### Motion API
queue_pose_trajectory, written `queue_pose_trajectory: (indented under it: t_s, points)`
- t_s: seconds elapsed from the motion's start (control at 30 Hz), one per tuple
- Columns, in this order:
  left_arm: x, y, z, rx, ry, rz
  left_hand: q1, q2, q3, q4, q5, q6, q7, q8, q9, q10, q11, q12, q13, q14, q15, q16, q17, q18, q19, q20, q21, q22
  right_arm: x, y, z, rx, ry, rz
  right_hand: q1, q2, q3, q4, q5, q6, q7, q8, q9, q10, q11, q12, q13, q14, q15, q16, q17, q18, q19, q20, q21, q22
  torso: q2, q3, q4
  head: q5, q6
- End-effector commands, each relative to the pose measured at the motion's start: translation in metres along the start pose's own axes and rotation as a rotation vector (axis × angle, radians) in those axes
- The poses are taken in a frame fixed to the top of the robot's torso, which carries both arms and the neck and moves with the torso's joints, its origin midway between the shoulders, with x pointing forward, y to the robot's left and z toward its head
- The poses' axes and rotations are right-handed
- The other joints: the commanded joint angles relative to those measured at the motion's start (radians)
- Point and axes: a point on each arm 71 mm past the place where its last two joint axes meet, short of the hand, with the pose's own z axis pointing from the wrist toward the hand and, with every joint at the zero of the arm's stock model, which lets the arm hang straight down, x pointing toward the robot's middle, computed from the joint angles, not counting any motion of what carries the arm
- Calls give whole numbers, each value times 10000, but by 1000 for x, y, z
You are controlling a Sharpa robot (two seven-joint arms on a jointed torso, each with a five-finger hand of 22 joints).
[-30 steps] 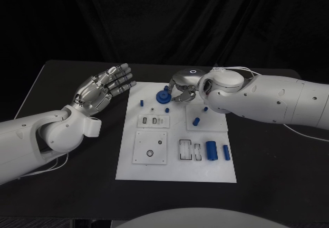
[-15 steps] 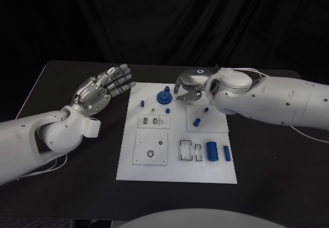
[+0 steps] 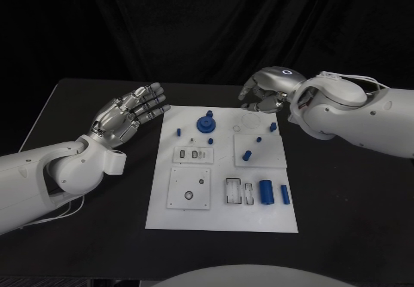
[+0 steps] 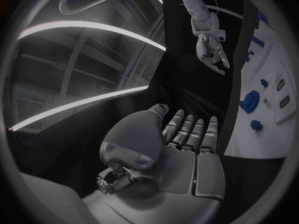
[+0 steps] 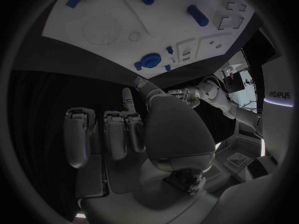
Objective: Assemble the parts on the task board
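The right hand [image 3: 265, 94] has been drawn back from above the blue gear-shaped part [image 3: 206, 123] to the far right corner of the task board [image 3: 222, 212], where it is now held off the plate's edge over the black table [image 3: 345, 197] — its fingers curled loosely inward, with nothing seen between them. The left hand [image 3: 129, 112] is held as before, raised to the left of the board, palm sideways and fingers spread, holding nothing. On the white plate, the gear-shaped part is seen standing near the far edge, with a small blue peg [image 3: 179, 129] just to its left and another [image 3: 273, 126] at the far right. Two short blue pieces [image 3: 247, 153] lie on the raised right-hand panel, and a larger blue cylinder [image 3: 267, 190] is laid beside a slimmer one [image 3: 285, 192] toward the near right. In the right wrist view, the curled fingers [image 5: 118, 132] are shown apart from the board [image 5: 156, 30] — no part is touched by either hand
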Motion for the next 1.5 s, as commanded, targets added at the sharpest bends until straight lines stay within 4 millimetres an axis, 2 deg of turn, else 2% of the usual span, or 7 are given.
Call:
queue_pose_trajectory:
  t_s: [0.03,0.27,0.4,0.63,0.9,1.17,1.5]
  points:
    - [1,-7,-1,1032,106,-96,-91,1,47,17,45,44,204,28,7,6,26,35,3,-8,72,36,15,-106,70,23,33,8,-8,-7,-12,13,-968,535,105,-26,36,23,30,12,-6,-13,-8,1044,-42,27,2635,1050,-47,25,2633,-105,558,-52,58,2136,-1,-1,27,-41,27]
    - [1,-7,-1,996,106,-95,-99,-6,66,6,47,61,205,34,10,21,28,58,8,2,75,53,18,-108,72,23,35,8,6,-42,-47,1009,-900,912,53,-122,-34,159,-212,-212,10,-250,-123,1044,-75,27,2635,1050,-79,25,2633,-110,576,-94,68,2152,-12,-27,57,-97,39]
    - [2,-6,0,977,122,-104,-101,-8,71,3,47,68,207,36,11,23,26,61,9,2,76,54,18,-109,69,23,32,7,15,-57,-61,1518,-822,1027,64,-188,-71,232,-298,-414,6,-426,-216,1044,-98,27,2635,1050,-99,25,2633,-106,570,-115,54,2146,18,2,61,-114,60]
    - [2,-5,1,954,165,-138,-104,-9,79,0,48,58,207,34,10,20,26,57,8,-2,76,47,17,-110,72,23,34,8,32,-76,-77,2186,-443,1107,67,-261,-194,420,-674,-776,-8,-707,-394,1044,-120,27,2635,1050,-122,25,2633,-99,558,-141,27,2135,6,-5,81,-210,36]
    - [3,-5,1,930,195,-163,-105,-8,82,-1,48,57,207,34,10,18,25,53,7,1,76,53,18,-110,68,22,31,6,47,-83,-84,2457,-42,1161,58,-306,-315,572,-996,-772,17,-734,-441,1044,-107,27,2635,1050,-117,25,2633,-87,530,-143,-16,2110,22,15,61,-267,32]
    - [2,-5,1,902,208,-179,-115,10,121,-7,55,64,206,37,10,16,16,58,7,4,80,62,19,-115,73,23,35,7,59,-82,-87,2429,46,1188,38,-351,-455,745,-1309,-726,27,-732,-472,1044,-96,27,2635,1050,-108,25,2633,-81,520,-135,-40,2100,23,15,22,-213,-29]
    - [2,-5,0,881,198,-175,-117,10,128,-9,55,63,206,37,10,17,15,60,8,3,80,61,19,-116,72,22,34,7,65,-80,-88,2367,63,1240,13,-464,-701,1049,-1800,-728,35,-758,-527,1044,-89,27,2635,1050,-105,25,2633,-74,512,-131,-70,2091,18,7,53,-238,-78]
